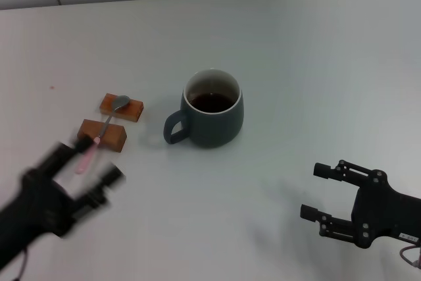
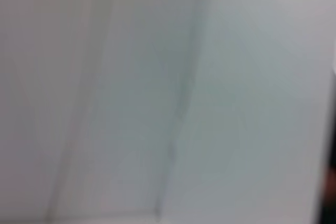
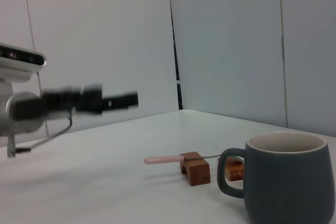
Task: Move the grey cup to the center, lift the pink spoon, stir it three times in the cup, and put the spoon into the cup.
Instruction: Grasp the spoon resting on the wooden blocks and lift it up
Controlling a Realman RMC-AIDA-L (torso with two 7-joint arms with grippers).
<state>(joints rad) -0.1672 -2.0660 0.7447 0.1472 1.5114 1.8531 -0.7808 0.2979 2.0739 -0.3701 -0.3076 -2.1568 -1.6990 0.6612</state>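
So the biggest thing on the table [image 1: 309,51] was the grey cup [image 1: 212,108], sitting about mid-table with dark liquid in it and its loop handle turned toward the left arm's side. It looked to me like the "move cup to center" bit was already done, since the cup was well clear of both sets of jaws and nobody was touching it.

The left gripper [image 1: 84,170] was the one at work. It was blurred in the head view, but its jaws looked spread wide with nothing between them, and the tail of the spoon handle lay roughly in the gap ahead of them. From the right wrist view that same gripper [image 3: 113,99] hung above the table, higher than the spoon and off to the handle side of it, so no contact as far as I could tell. The left wrist view was just a blur, no help.

The right gripper [image 1: 329,195] was parked off to the cup's other side, well apart from it, jaws wide and empty.

The two wooden blocks [image 1: 121,107] sat beyond the left jaws, with the pink spoon [image 1: 99,137] bridged across them: metal bowl on the far block, pink handle poking out past the near block toward the jaws.

My read: this was the reach for the spoon. The next move needed the left jaws to drop to handle height, straddle that overhanging pink end and close on it without knocking the blocks.
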